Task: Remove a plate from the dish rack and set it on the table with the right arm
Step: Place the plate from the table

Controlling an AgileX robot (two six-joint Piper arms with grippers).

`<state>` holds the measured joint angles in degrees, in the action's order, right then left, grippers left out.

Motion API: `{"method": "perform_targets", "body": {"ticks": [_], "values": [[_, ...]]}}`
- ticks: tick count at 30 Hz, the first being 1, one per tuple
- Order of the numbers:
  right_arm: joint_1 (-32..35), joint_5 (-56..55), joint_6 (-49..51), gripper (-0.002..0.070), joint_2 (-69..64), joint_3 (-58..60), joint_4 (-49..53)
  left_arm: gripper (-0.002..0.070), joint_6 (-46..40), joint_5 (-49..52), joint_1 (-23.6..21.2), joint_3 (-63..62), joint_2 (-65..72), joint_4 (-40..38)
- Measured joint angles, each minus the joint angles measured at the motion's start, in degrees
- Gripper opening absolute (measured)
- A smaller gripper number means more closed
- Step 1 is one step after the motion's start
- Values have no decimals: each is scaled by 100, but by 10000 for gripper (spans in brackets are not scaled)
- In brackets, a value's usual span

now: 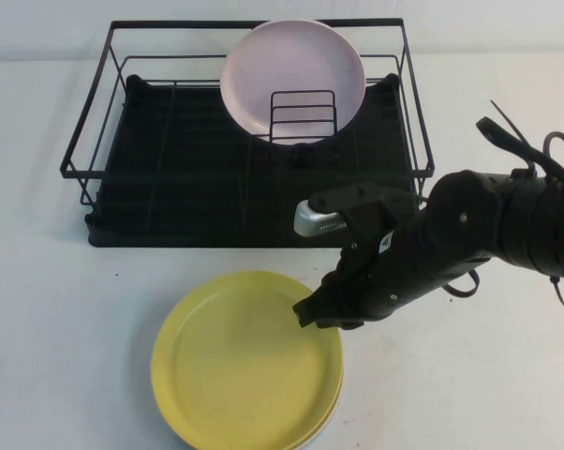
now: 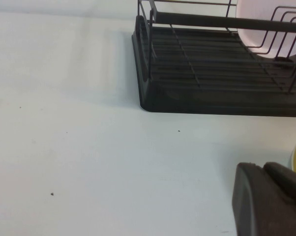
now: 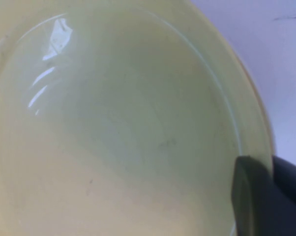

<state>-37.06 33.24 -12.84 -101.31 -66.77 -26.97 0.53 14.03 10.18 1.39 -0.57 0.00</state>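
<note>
The right gripper [image 1: 312, 315] sits at the yellow plate's [image 1: 244, 361] far right rim; whether it grips is unclear. The plate lies flat on the table [image 1: 57, 309], just in front of the dish rack [image 1: 170, 169]. The left gripper [image 2: 266, 201] hangs above the table, off to the side.

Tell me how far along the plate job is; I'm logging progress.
Nearly done: the yellow plate lies flat on the table, outside the dish rack, where a pink plate remains. The right gripper is at the yellow plate's rim; only letting go and retreating seem left. The left gripper is parked aside.

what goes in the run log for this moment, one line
right gripper: at yellow plate rim | plate: on table | pink plate: in rack | left gripper: parked
</note>
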Motion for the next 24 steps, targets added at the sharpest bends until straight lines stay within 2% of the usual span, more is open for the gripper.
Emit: {"method": "perform_targets", "body": {"ticks": [6,9,11,16,18,24], "values": [[0,0,0,-8,-101,0,0,-4,0,0,0,0,0,0],[0,0,0,18,-167,0,-23,-4,0,0,0,0,0,0],[0,0,0,64,-177,-7,-46,-4,0,0,0,0,0,0],[-13,46,0,277,-177,-66,-93,-4,0,0,0,0,0,0],[-13,166,0,338,-180,-161,-81,-4,0,0,0,0,0,0],[-3,874,54,366,-180,-770,113,-4,0,0,0,0,0,0]]}}
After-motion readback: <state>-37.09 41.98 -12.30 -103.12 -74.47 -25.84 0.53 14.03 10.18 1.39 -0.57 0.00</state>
